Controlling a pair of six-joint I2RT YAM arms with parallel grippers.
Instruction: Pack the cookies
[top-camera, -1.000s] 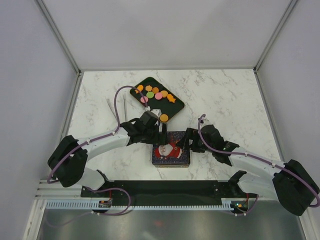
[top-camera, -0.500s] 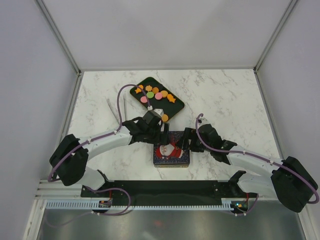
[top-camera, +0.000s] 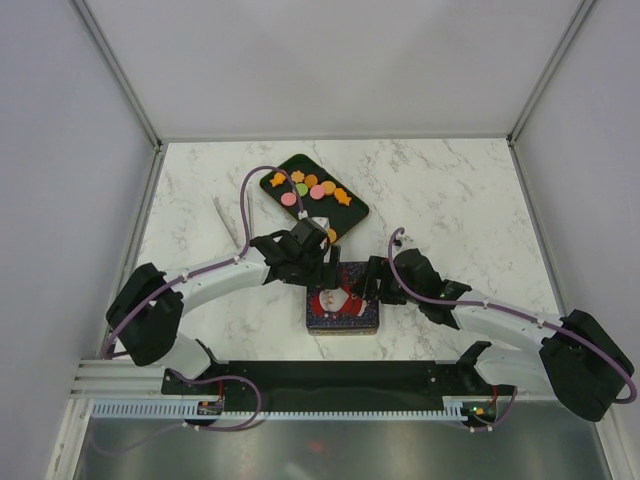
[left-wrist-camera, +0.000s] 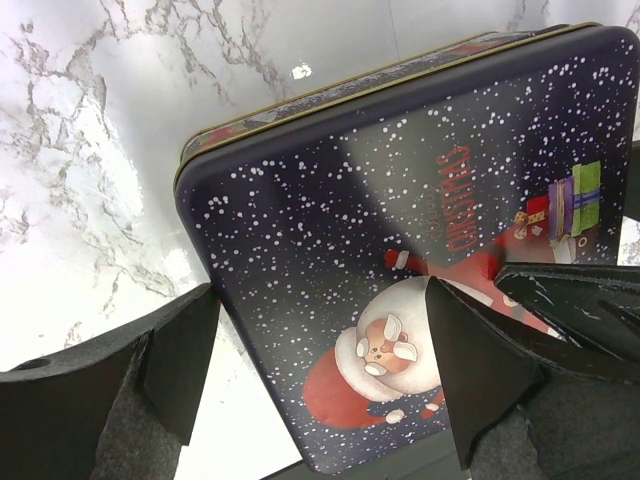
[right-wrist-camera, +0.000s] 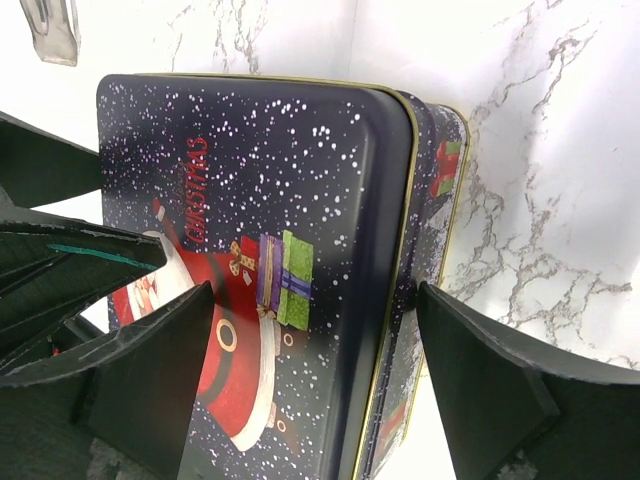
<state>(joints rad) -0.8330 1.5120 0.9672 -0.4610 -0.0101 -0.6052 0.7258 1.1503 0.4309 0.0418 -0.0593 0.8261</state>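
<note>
The cookies (top-camera: 310, 187), orange, pink and green, lie on a dark tray (top-camera: 352, 209) at the back of the table. A dark blue Christmas tin with a Santa lid (top-camera: 342, 298) sits in front of the tray, lid on. My left gripper (top-camera: 326, 270) is open and straddles the tin's left edge (left-wrist-camera: 215, 290): one finger (left-wrist-camera: 180, 355) is outside the tin and the other (left-wrist-camera: 480, 370) is over the lid. My right gripper (top-camera: 372, 283) is open and straddles the tin's right edge (right-wrist-camera: 400, 300): one finger (right-wrist-camera: 150, 370) is over the lid and the other (right-wrist-camera: 480, 390) touches the side wall.
A thin grey stick-like tool (top-camera: 222, 216) lies on the marble to the left of the tray. The two grippers are close together over the tin. White walls enclose the table on three sides.
The left gripper has moved a little right, further over the tin. The right gripper has hardly moved. The tin and the cookies have not moved.
</note>
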